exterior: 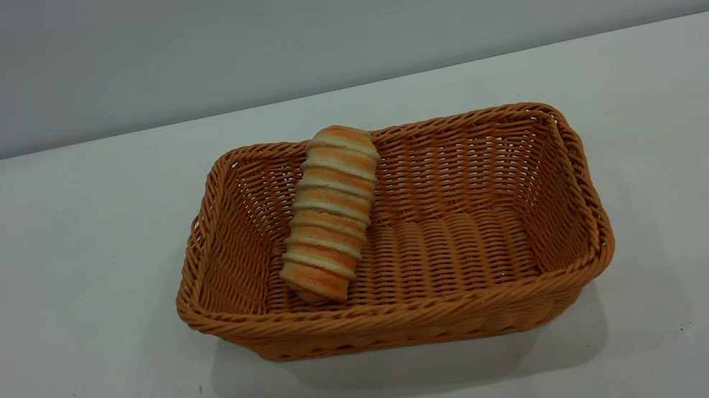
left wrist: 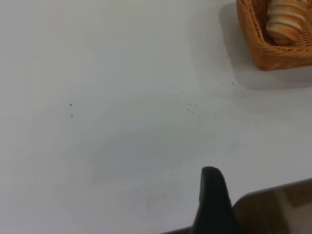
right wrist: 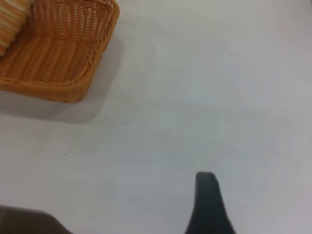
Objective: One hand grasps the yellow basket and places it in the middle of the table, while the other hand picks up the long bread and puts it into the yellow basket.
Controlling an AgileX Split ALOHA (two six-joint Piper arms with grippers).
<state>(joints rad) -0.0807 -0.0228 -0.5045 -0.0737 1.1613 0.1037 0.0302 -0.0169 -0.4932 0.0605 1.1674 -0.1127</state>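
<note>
The yellow basket stands in the middle of the white table. The long bread lies inside it in the left half, tilted, its lower end on the basket floor and its upper end propped on the back rim. Neither arm shows in the exterior view. A black part of my left gripper hangs over bare table near its edge, far from the basket and bread. My right gripper is likewise over bare table, well away from the basket and the bread.
A grey wall runs behind the table. The table's edge shows near the left gripper, with brown floor beyond it, and a dark strip marks the edge near the right gripper. Small dark specks dot the tabletop.
</note>
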